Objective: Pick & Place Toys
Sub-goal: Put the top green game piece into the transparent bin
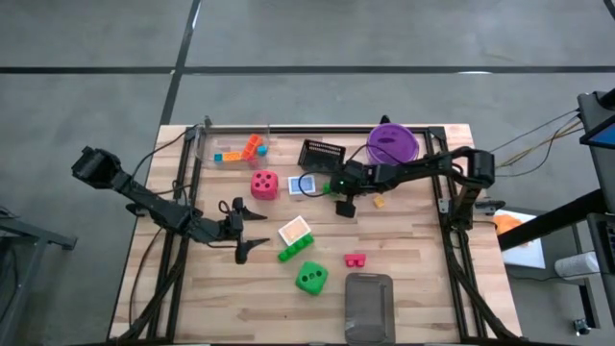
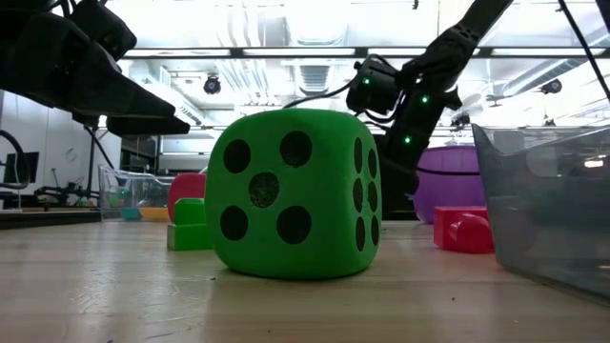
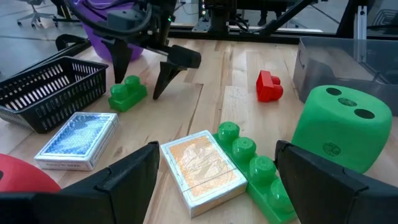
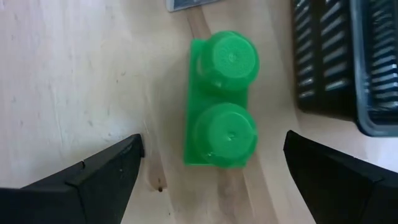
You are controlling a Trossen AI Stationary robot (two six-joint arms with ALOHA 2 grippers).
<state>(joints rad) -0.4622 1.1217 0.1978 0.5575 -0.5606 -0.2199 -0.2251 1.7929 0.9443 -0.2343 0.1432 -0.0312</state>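
Right now your right gripper (image 4: 211, 165) hangs over the small green brick (image 4: 222, 99) beside the black basket (image 1: 322, 154), fingers spread either side, not touching it. Your left gripper (image 1: 252, 231), fingers also spread, waits left of the orange card (image 1: 295, 231) on the desk (image 1: 423, 279).

Wooden slat table (image 1: 404, 288). At centre: orange card (image 1: 295, 230), long green brick (image 1: 294, 251). Green die (image 1: 310, 278) at six o'clock (grey bin (image 1: 369, 306) beside it). Mesh basket (image 1: 322, 154), purple bowl (image 1: 392, 142) toward twelve. Red die (image 1: 264, 184) at eleven.
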